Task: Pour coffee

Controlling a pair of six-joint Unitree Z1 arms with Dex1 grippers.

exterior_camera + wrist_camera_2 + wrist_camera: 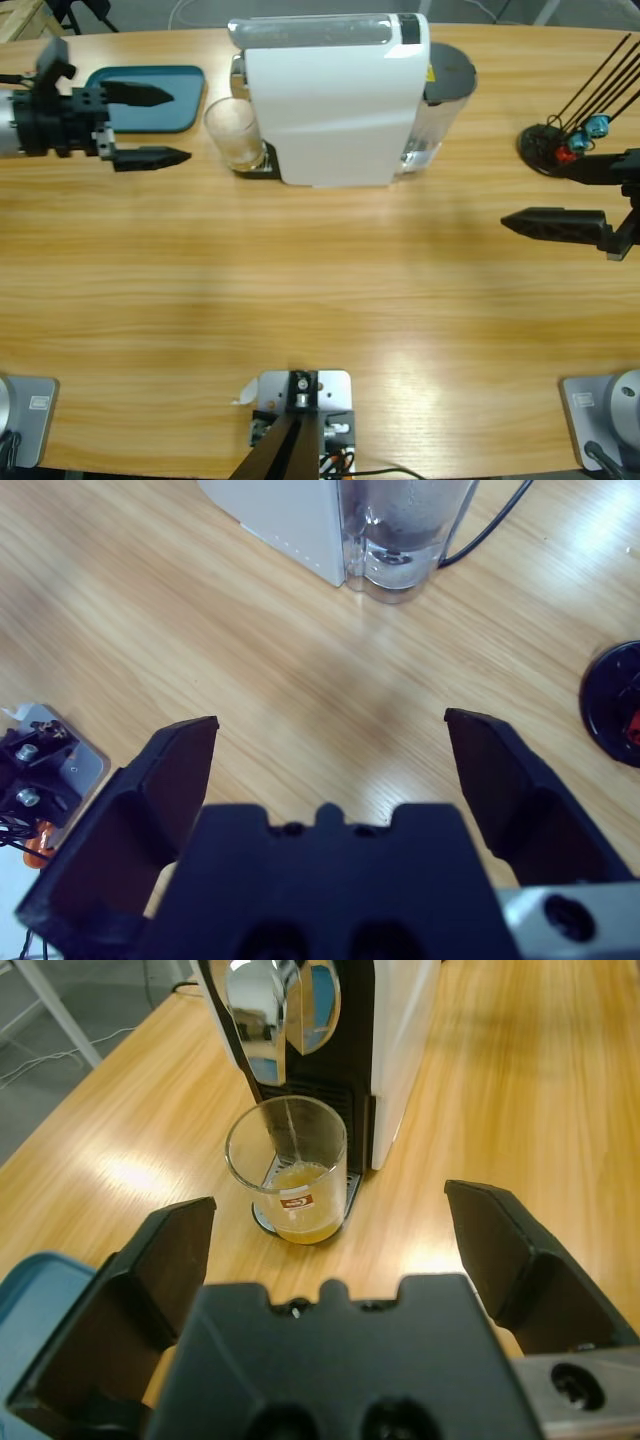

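Observation:
A clear glass (287, 1150) stands under the spout of the white coffee machine (390, 1030), with a thin layer of amber coffee (300, 1218) at its bottom. A thin line runs from the spout down into it. From above, the glass (232, 130) sits at the left end of the machine (330, 100). My left gripper (165, 126) is open, level with the glass and a short way left of it, holding nothing; in its wrist view the left gripper (330, 1203) faces the glass. My right gripper (540, 192) is open and empty over the table at the right; in its wrist view the right gripper (332, 723) hangs above bare wood.
A teal tray (190, 100) lies behind the left gripper. A black stand (548, 146) with thin rods and small coloured capsules is at the far right, beside the right gripper. The machine's clear water tank (405, 530) and a cable (490, 525) sit on its right end.

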